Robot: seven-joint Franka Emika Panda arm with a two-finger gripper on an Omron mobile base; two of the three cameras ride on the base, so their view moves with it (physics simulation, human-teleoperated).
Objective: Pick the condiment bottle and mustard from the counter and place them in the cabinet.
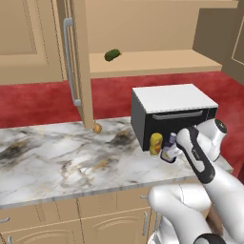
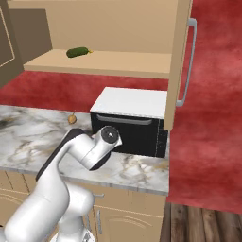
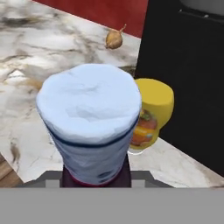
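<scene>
Left base view, lower right: the mustard (image 1: 156, 144) stands upright on the bench (image 1: 57, 157), cap down, close to the upright condiment bottle (image 1: 168, 148), beside the microwave (image 1: 171, 112). The hand (image 1: 175, 151) reaches the bottle; its fingers are on either side of it.

Arm (image 1: 209, 190): glossy white rounded shells, dark grey to black joint bands. A round grey cap with dark centre (image 2: 110, 135) closes one joint.
</scene>
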